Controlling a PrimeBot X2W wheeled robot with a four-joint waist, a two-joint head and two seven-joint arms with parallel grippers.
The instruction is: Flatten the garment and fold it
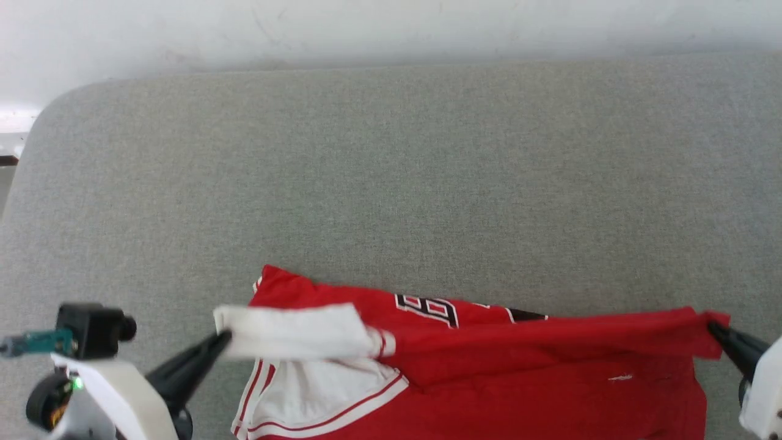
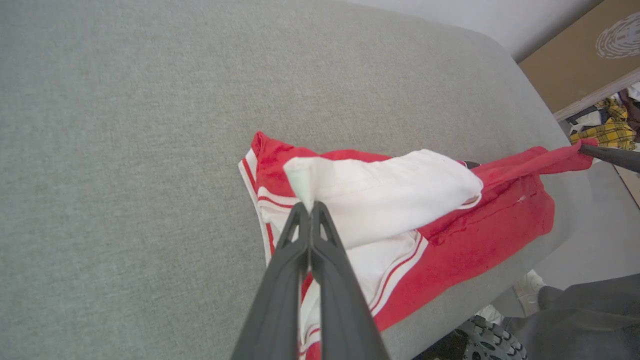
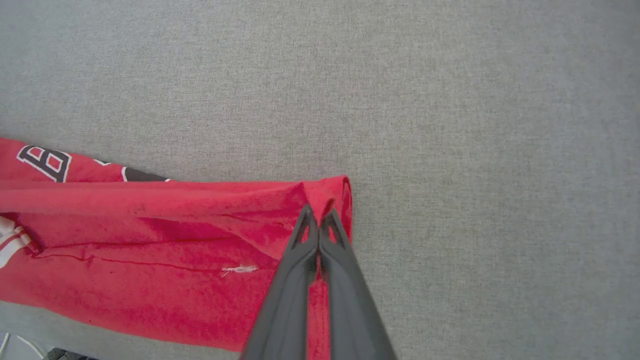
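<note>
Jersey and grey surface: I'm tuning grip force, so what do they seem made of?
Jersey: soft matte knit, maybe cotton or polyester; it sags and creases. Grey surface: matte woven or felt-like fabric covering, with fine speckled texture; what lies beneath is hidden.

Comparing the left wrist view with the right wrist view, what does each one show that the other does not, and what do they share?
Left wrist view, not the right: the left pincer shut on the white sleeve, plus a cardboard box and yellow plaid cloth. Right wrist view, not the left: clear black, white-outlined lettering. Both: the garment on the grey surface, with the right pincer shut on its red corner.
</note>
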